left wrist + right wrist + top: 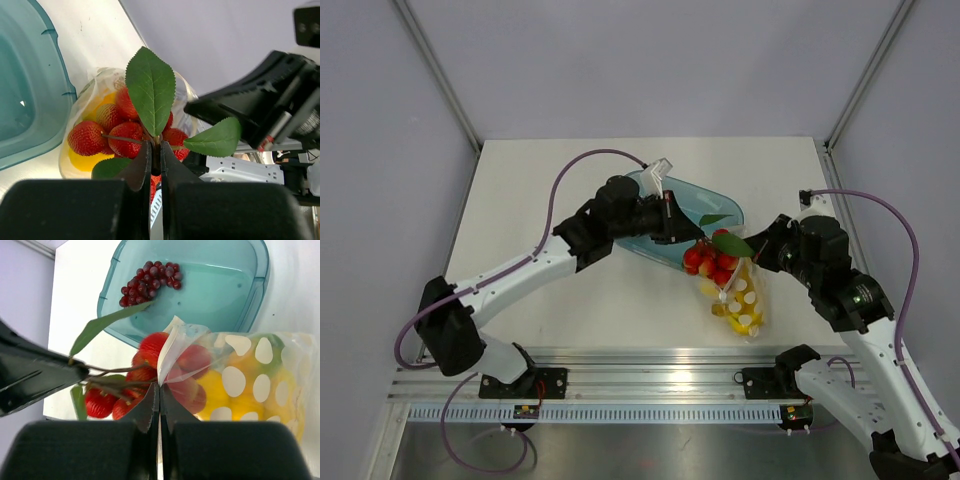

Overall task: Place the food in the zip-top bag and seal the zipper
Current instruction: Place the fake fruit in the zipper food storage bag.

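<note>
The dotted clear zip-top bag [742, 300] hangs from my right gripper with yellow fruit [220, 390] inside. A bunch of red strawberries [710, 262] with green leaves [150, 87] sits at its mouth, partly inside. My left gripper [155, 150] is shut on the strawberry stem and shows in the top view [692, 238]. My right gripper [160, 386] is shut on the bag's pale mouth edge [170, 347], just right of the strawberries [145, 365], and also shows in the top view [762, 250]. The slider tab is not visible.
A translucent teal tray [720, 203] stands behind the bag, partly under the left arm. A bunch of small dark red grapes [147, 282] lies in it near its rim [262, 275]. A small white piece [660, 170] of my left arm shows over the tray's far rim.
</note>
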Motion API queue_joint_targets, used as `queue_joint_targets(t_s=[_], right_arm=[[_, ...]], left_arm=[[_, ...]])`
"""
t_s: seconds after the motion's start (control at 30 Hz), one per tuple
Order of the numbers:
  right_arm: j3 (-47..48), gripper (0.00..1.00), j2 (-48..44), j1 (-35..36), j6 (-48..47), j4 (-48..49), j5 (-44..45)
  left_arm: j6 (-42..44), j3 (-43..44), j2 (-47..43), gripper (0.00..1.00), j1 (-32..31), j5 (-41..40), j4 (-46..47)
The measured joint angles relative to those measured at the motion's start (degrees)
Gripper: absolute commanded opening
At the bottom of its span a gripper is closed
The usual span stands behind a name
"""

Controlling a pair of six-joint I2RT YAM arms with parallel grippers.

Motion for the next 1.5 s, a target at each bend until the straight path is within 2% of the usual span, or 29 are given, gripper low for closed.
queue_joint_targets(t_s=[0.1, 0.4, 0.83, 1.2, 1.5], right_arm=[[0.0, 0.0, 0.2, 0.0, 0.5, 0.4, 0.9], [0.0, 0.0, 1.4, 0.0, 1.0, 1.2, 1.6], [0.0, 0.0, 1.5, 0.0, 1.2, 1.6, 1.4], [0.0, 0.0, 2.5, 0.0, 1.6, 2.0, 1.3], [-0.1, 0.0, 3.1, 0.0, 1.8, 2.4, 1.3]], left_arm=[[0.4, -2.1, -2.6, 0.0, 0.0, -0.5, 0.0], [0.7, -6.6, -2.8, 0.0, 0.0, -0.2, 0.2], [3.5, -4.1, -0.7, 0.0, 0.0, 3.6, 0.0], [5.9, -9.3, -6.5, 0.0, -0.1, 2.7, 2.9], [9.7, -9.4, -6.4, 0.0, -1.7, 4.3, 2.6]])
